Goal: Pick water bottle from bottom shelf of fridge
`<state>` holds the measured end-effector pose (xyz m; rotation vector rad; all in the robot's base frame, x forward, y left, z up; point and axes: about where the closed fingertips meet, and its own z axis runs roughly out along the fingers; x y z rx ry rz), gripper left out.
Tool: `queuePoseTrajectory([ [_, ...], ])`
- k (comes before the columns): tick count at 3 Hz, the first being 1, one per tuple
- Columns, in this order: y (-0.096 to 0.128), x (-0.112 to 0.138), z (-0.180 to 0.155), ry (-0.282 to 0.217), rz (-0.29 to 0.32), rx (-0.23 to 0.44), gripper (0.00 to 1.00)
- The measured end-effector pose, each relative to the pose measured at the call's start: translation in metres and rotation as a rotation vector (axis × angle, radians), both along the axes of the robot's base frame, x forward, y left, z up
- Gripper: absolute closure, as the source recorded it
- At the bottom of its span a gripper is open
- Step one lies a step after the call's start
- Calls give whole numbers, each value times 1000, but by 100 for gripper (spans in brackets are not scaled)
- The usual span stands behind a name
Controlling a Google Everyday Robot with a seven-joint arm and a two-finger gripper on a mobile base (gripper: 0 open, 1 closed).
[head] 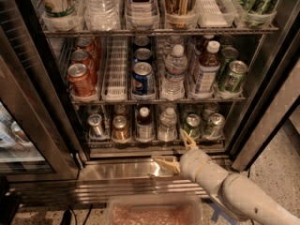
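Facing the fridge: dark frame, door swung open to the left, three wire racks of drinks in sight.

Under the racks, the slatted steel base, shiny, running across the foot of the cabinet.

Entering from lower right, the white arm, angled up and left across that base.

Lowest of the racks, the bottom shelf, split into clear plastic lanes, stocked all the way across.

At the bottom edge of view, a clear tub with pinkish contents, in front of the base.

At the arm's tip, the gripper: released, with fingers spread wide and nothing between them. One pointing up toward the shelf's front lip, the other lying out to the left over the steel sill. Hanging just below and slightly right of the target, apart from it.

On the bottom shelf, fourth lane from the left, front of the row: the water bottle, upright, clear, ribbed, white cap.

Just left of it, a dark bottle, also white-capped.

Just right, a green can, then a silvery can.

In the two leftmost lanes, a silver can and a copper can.
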<state>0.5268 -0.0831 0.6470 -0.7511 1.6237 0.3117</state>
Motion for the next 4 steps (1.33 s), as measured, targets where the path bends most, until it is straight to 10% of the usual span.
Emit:
queuePoseTrajectory([
  [1, 1, 6, -2, -9, -34, 9, 22],
  [4, 2, 8, -1, -22, -42, 20, 0],
])
